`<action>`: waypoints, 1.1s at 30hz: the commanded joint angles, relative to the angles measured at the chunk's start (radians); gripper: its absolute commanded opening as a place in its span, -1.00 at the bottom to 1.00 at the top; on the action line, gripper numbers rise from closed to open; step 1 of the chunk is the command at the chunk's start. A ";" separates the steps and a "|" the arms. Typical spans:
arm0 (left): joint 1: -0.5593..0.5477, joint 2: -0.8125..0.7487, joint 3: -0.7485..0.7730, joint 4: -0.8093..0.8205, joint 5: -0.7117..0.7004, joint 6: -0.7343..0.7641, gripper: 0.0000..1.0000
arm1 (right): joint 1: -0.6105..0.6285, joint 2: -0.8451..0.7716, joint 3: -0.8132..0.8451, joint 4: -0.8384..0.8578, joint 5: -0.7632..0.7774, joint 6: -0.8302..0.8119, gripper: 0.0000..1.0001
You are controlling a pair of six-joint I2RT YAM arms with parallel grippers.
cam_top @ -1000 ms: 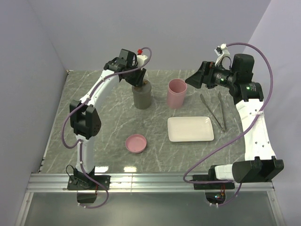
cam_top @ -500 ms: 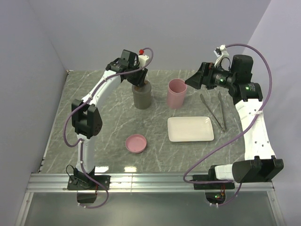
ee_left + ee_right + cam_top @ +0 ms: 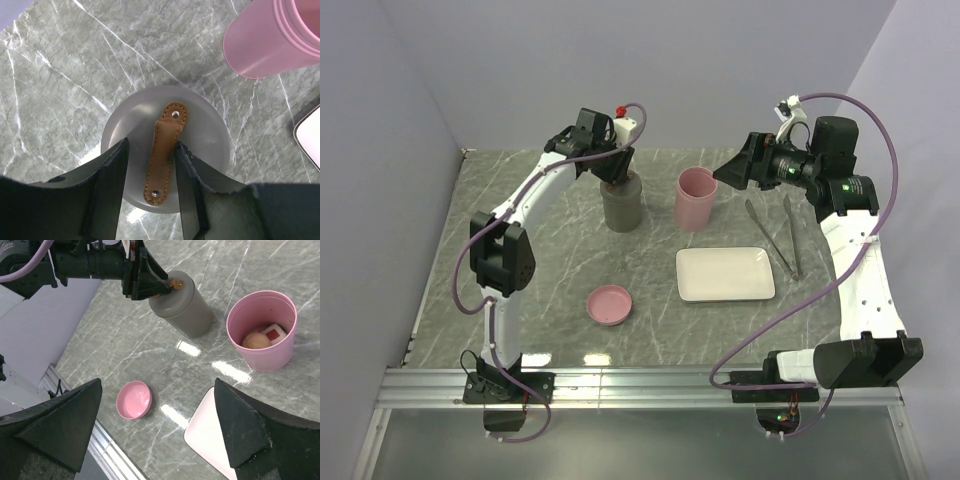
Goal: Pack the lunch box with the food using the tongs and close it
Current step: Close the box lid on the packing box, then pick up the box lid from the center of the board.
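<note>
A: Nearest the bases, lower centre of the top view?
B: Logged pink lid (image 3: 610, 304), flat on marble table (image 3: 520, 300). To its right, slightly farther back, noted white tray (image 3: 725, 274).

A: Tongs?
B: Located tongs (image 3: 771, 240) flat on the table, right of centre, just beside the tray's upper right corner. Joined end nearer, tips toward the frame top. Well apart from both grippers.

A: Farther back?
B: Recorded grey canister (image 3: 621, 205) upright at upper centre, lid on. Pink cup (image 3: 696, 198) upright near its right side, not touching. Seen from the right wrist view, inside the cup: pale round ball (image 3: 255, 340) against red-centred sushi roll (image 3: 273, 333).

A: Left gripper?
B: Left gripper (image 3: 151, 147) low over the canister top, fingers (image 3: 110, 180) part-spread either side of brown strap (image 3: 167, 125). Clear gap on the strap's left. Contact on its right possible, but cannot tell with the edge in shadow.

A: Right gripper?
B: Right gripper (image 3: 157, 385) raised at upper right of the top view, spread wide, holding nothing.
</note>
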 commanded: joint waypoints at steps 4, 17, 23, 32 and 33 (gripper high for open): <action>-0.004 -0.023 0.007 -0.132 0.026 -0.027 -0.01 | 0.001 -0.019 0.016 0.019 -0.020 -0.009 0.99; 0.014 -0.210 0.093 0.020 0.109 -0.021 0.54 | 0.001 -0.033 0.020 0.000 -0.002 -0.047 0.99; 0.014 -0.362 -0.103 -0.074 0.305 0.158 0.46 | 0.001 -0.033 0.036 -0.065 0.001 -0.106 1.00; 0.014 -0.829 -0.746 -0.123 0.512 0.595 0.49 | 0.002 -0.022 0.049 -0.185 -0.019 -0.227 0.99; 0.011 -0.857 -0.782 -0.179 0.531 0.643 0.49 | 0.001 -0.022 0.046 -0.188 -0.014 -0.230 0.99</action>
